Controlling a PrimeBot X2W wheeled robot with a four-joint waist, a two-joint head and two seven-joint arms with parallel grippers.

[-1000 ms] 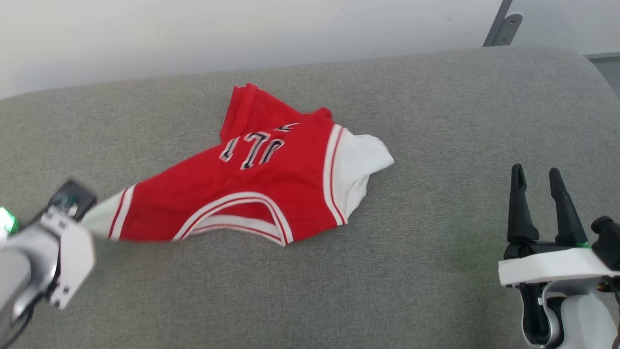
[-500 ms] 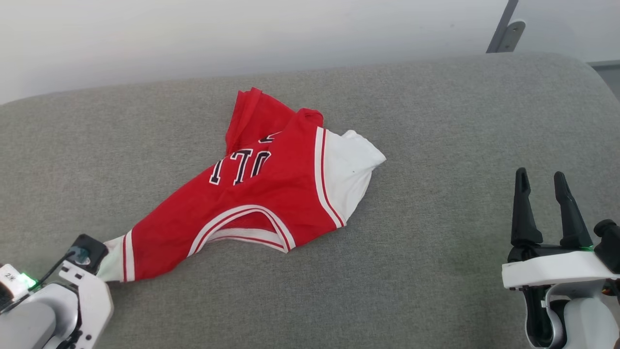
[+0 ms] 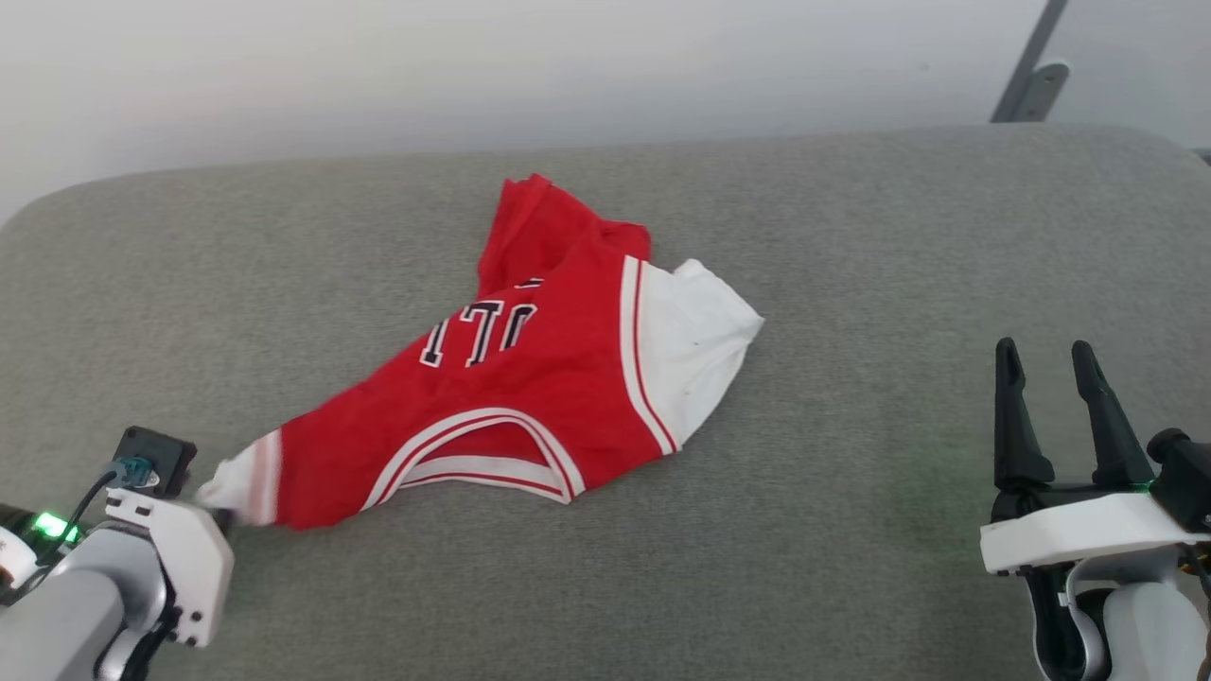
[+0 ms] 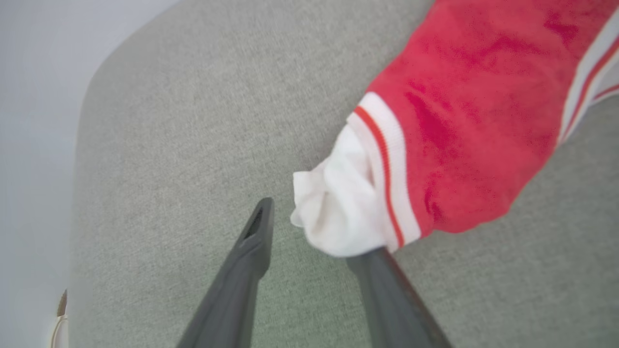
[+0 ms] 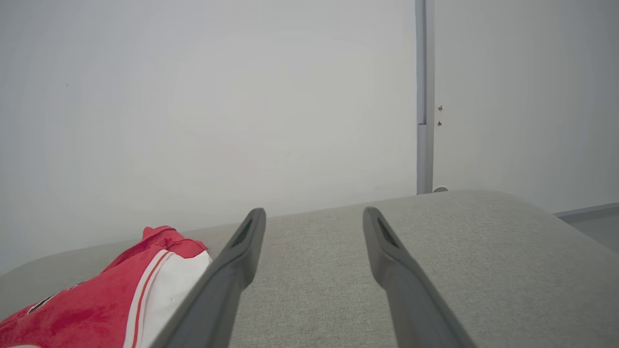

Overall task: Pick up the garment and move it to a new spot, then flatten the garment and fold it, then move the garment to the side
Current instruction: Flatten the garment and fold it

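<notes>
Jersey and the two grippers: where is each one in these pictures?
Jersey [image 3: 549, 378]: head view, red cloth beside the lettering.
Left gripper [image 4: 316, 227]: left wrist view, midway between its fingertips.
Right gripper [image 3: 1044, 347]: head view, midway between its fingertips.

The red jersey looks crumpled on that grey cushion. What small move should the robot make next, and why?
Probably draw the left gripper back off the white corner of the jersey: its jaws stand open, the corner lies against one finger, and the cloth is creased and doubled over, so flattening comes next.
</notes>
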